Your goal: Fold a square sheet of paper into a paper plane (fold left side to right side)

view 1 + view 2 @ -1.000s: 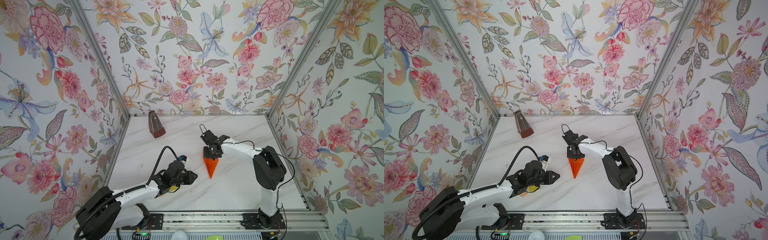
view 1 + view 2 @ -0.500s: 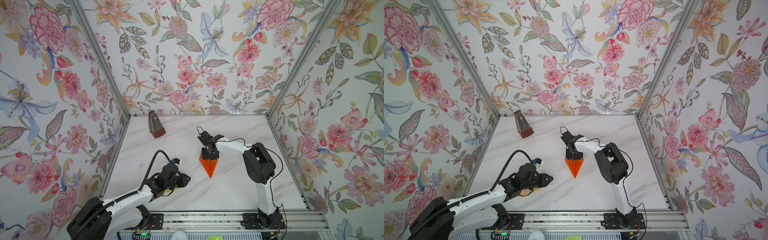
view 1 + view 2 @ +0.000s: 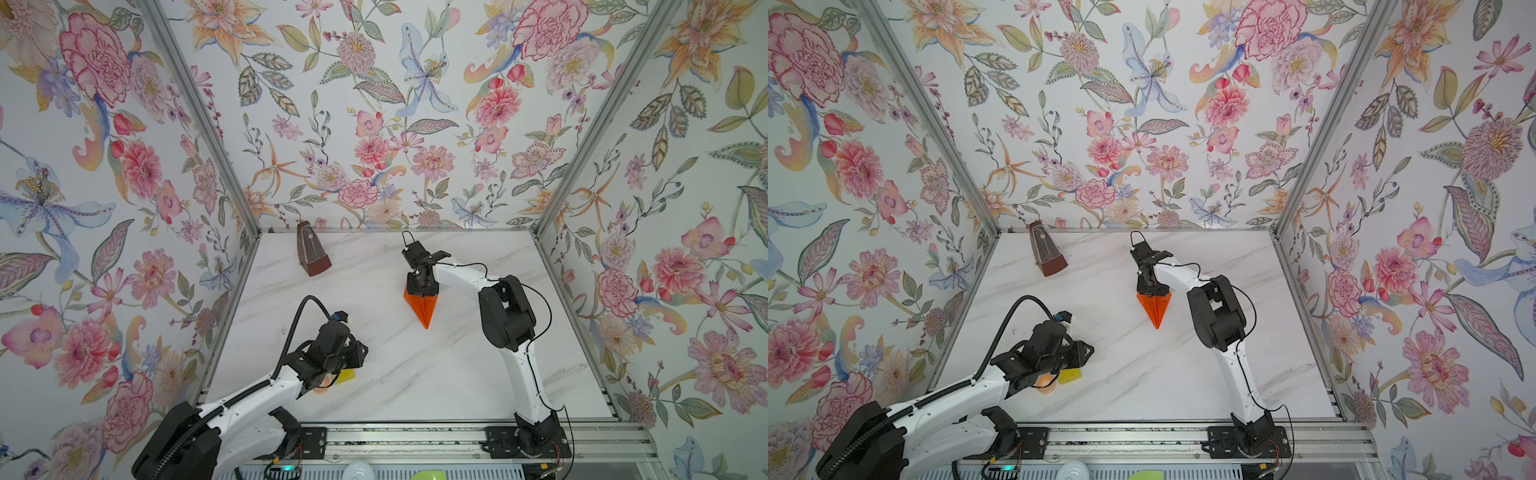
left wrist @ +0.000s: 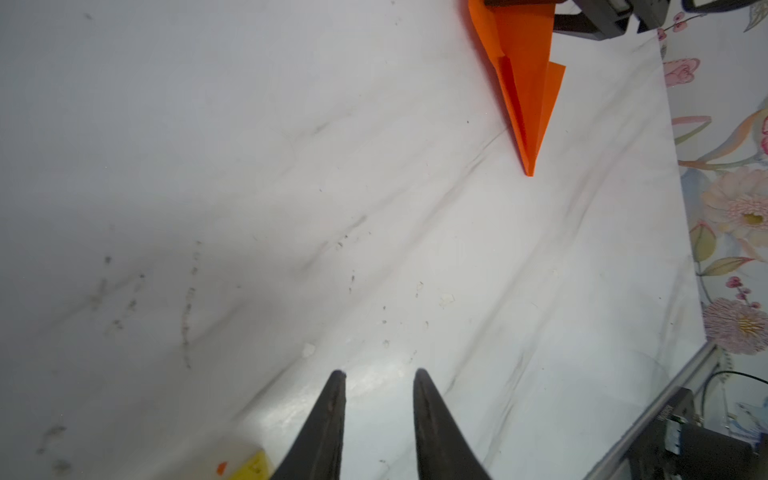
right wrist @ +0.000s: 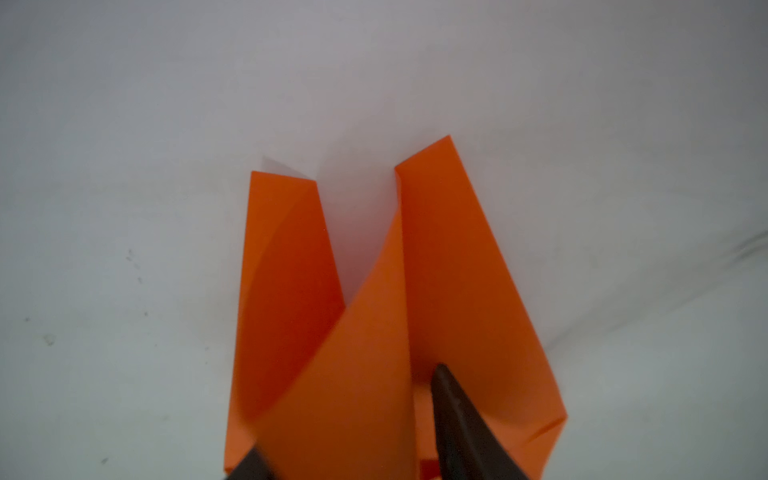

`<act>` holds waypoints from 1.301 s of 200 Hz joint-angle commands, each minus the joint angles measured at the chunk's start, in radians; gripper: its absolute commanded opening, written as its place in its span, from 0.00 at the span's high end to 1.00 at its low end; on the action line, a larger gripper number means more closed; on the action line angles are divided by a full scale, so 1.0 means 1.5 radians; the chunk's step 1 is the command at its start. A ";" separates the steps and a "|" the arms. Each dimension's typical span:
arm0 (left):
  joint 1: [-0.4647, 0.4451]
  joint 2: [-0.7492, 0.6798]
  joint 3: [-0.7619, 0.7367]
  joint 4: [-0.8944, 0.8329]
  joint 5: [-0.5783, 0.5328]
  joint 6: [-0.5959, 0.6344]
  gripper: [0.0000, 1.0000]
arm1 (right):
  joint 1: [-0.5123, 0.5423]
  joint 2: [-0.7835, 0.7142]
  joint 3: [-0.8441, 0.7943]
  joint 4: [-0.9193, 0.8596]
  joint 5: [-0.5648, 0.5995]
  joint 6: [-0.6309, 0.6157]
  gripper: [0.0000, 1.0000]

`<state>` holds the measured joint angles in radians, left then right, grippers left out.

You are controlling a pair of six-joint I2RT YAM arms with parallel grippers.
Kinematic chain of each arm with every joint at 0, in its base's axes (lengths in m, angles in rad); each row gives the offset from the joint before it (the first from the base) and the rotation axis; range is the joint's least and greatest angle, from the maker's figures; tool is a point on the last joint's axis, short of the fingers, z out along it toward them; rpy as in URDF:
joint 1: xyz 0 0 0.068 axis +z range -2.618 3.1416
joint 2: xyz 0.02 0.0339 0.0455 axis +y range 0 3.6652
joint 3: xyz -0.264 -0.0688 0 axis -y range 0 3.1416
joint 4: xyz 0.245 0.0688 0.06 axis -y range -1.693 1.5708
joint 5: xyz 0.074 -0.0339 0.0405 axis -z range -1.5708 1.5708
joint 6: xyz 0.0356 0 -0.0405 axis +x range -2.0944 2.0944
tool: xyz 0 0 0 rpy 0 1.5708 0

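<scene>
The square sheet of paper (image 3: 422, 309) (image 3: 1156, 309) is bright orange and folded into a narrow pointed paper plane shape. It lies mid-table with its tip toward the front. My right gripper (image 3: 421, 289) (image 3: 1151, 287) stands over its wide rear end. In the right wrist view its jaws stand apart: a raised flap (image 5: 353, 374) rises between them, and one dark finger (image 5: 455, 419) rests inside the fold. My left gripper (image 4: 380, 372) is open and empty, low over bare table at the front left (image 3: 355, 353), well clear of the paper (image 4: 525, 83).
A small yellow block (image 3: 345, 377) (image 3: 1068, 376) (image 4: 249, 467) and an orange tape ring (image 3: 1045, 381) lie under the left wrist. A brown metronome (image 3: 311, 255) (image 3: 1047, 255) stands at the back left. Floral walls close in three sides; a rail (image 3: 415, 434) runs along the front.
The left gripper has drawn back toward the front left and its jaws have parted a little. The right gripper's jaws have widened over the paper's rear end, and its elbow swung left.
</scene>
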<state>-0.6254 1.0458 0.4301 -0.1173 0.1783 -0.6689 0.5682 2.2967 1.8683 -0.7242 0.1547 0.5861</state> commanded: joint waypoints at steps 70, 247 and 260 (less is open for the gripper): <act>0.168 0.038 0.141 -0.118 -0.288 0.234 0.01 | -0.106 -0.251 -0.086 -0.026 0.061 -0.110 0.01; 0.312 0.261 -0.064 0.732 -0.281 0.568 0.01 | -0.437 -0.520 -1.029 1.160 -0.049 -0.316 0.01; 0.318 0.292 -0.065 0.783 -0.261 0.568 0.01 | -0.431 -0.493 -1.047 1.225 -0.059 -0.329 0.01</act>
<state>-0.1684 1.4254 0.3058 0.9173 -0.2943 0.1696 -0.0814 1.4849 0.3515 0.8394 0.1509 0.1150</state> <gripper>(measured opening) 0.989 0.992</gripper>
